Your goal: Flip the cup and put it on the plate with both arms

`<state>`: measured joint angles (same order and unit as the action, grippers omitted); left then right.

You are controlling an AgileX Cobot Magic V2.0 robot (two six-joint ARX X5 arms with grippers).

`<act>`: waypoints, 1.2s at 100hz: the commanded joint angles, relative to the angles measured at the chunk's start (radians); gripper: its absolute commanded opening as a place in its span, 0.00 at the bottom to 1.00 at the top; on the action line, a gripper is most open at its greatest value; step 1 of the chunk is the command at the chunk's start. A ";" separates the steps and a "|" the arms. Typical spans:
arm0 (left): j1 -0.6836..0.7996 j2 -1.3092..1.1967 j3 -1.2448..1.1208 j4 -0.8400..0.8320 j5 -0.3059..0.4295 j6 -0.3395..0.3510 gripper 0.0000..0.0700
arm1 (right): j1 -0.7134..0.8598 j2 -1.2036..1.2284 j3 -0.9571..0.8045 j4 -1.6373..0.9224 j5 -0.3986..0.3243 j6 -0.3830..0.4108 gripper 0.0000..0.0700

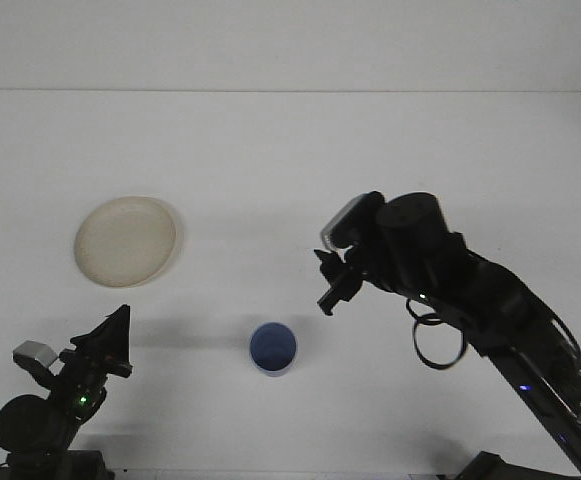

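Blue cup (272, 347) upright, apart from plate (126, 241); right claw (331, 286) lifted away.

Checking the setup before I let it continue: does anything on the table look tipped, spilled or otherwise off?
Nothing stands out. The small blue cup stands upright with its opening up, apart from both hands. The round cream plate lies flat and bare at the left of the white table, with no spill or damage visible.

Both arms' bases are cut off by the bottom edge.
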<state>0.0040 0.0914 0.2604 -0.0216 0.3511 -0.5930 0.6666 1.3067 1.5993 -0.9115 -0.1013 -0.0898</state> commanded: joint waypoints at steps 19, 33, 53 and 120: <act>-0.003 0.270 0.255 -0.150 0.106 0.187 0.02 | -0.098 -0.332 -0.438 0.359 0.001 0.030 0.39; -0.021 0.443 0.408 -0.261 0.106 0.381 0.02 | -0.145 -0.530 -0.684 0.500 0.007 0.041 0.39; -0.095 0.660 0.575 -0.407 0.113 0.509 0.48 | -0.190 -0.772 -0.941 0.586 0.120 0.059 0.39; -0.565 1.179 0.855 -0.618 0.115 0.605 0.68 | -0.229 -0.959 -1.069 0.506 0.181 0.067 0.40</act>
<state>-0.5297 1.2358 1.0904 -0.6376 0.4847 -0.0147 0.4355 0.3443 0.5293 -0.4122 0.0803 -0.0360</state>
